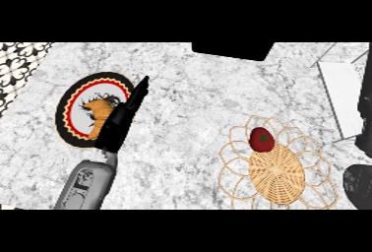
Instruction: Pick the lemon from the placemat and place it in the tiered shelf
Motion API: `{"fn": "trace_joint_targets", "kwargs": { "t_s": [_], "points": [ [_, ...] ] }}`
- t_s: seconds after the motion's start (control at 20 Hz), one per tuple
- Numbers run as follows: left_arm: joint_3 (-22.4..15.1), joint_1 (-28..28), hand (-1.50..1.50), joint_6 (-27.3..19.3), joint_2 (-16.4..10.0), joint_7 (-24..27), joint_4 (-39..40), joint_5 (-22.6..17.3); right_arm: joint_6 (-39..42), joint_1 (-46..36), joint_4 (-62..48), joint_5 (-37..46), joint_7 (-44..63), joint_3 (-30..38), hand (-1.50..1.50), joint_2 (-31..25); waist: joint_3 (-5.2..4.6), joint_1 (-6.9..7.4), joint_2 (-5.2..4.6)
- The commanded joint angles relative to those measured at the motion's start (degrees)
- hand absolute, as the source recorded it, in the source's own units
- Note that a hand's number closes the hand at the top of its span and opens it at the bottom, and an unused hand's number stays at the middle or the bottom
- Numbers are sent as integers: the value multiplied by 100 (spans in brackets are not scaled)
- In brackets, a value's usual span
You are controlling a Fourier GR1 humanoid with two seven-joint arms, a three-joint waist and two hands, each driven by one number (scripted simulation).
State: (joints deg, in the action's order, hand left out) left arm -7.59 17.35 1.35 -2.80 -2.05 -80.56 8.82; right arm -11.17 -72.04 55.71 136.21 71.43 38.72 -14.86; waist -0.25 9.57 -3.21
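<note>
A dark red round fruit with a green top (262,139) lies on the upper part of a woven wicker placemat (280,179) at the right of the counter; it does not look like a lemon. The white tiered shelf (340,91) stands at the far right. My right hand (363,118) shows only as a black shape at the right edge, beside the shelf and right of the placemat, with its fingers hidden. Over at the left, my left hand (122,118) is open with straight fingers pointing up and holds nothing.
Partly under the left hand sits a round plate with a black, red and cream rim (73,101), bearing an orange and black design. A black block (232,49) sits at the counter's back edge. Patterned tiles (15,69) border the far left.
</note>
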Motion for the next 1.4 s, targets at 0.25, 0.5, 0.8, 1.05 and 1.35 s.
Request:
{"fn": "trace_joint_targets", "kwargs": {
  "t_s": [0.25, 0.5, 0.8, 1.05, 1.35],
  "points": [
    [61, -167, 0, -6, -64, 52, -42, -12, 449, -568, -416, 1062, 1379, 428, 150, 134, 11, -126, 66],
    [117, -174, 0, -105, -11, 126, 56, 0, 614, -578, -779, 1536, 1379, 619, 150, 110, 13, -236, 43],
    [286, -141, 0, 5, -168, 43, -74, -135, 531, -425, -1188, 1781, 1277, 945, 150, -201, 24, -296, 59],
    [178, -249, 0, -90, -86, -61, -133, -28, -84, -363, -1484, 1695, 1007, 1097, 150, -460, 37, -374, 85],
    [328, -123, 0, -34, -149, -68, -22, -133, -1323, -240, -836, 1524, 969, 907, 150, -205, 43, -493, 123]
  ]
}}
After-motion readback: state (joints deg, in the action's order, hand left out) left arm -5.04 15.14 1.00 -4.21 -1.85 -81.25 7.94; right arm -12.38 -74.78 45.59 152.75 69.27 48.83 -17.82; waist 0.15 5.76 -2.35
